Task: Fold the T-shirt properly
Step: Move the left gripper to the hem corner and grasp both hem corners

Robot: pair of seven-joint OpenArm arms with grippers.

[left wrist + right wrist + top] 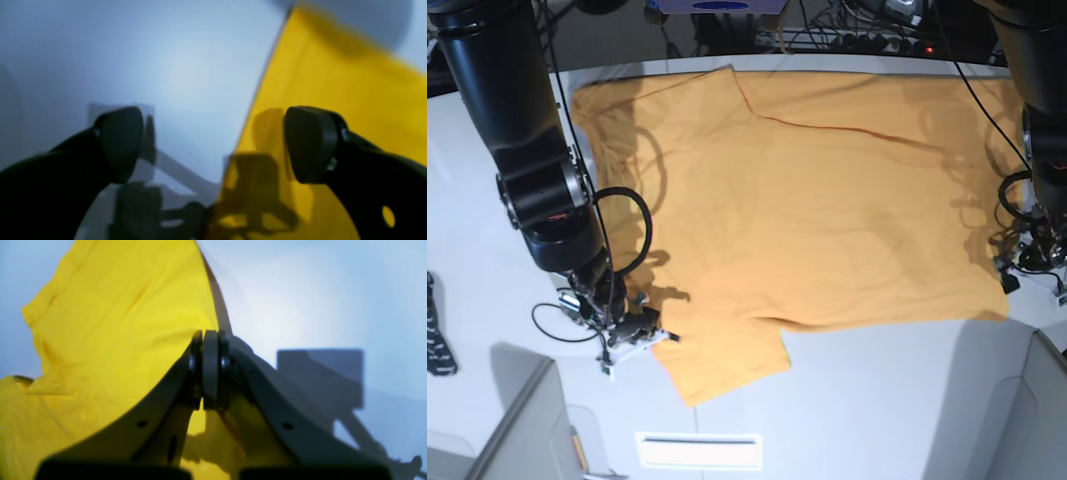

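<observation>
Two grippers, operator: your left gripper stands with jaws wide apart over the T-shirt edge, gripping nothing. Your right gripper is clamped together on the shirt's edge. The T-shirt lies spread across the white table.

A smooth white table carries everything in the base view. Spread across most of its far half lies the large orange-yellow cloth T-shirt, flat with soft wrinkles, one side folded over so a diagonal crease runs near the far edge. One short sleeve juts toward the near side, lying flat on the white surface. At the table's left border, well apart from the shirt, rests a dark strap-like object, only partly in view. A pale rectangular label or slot sits in the surface near the front edge.
</observation>
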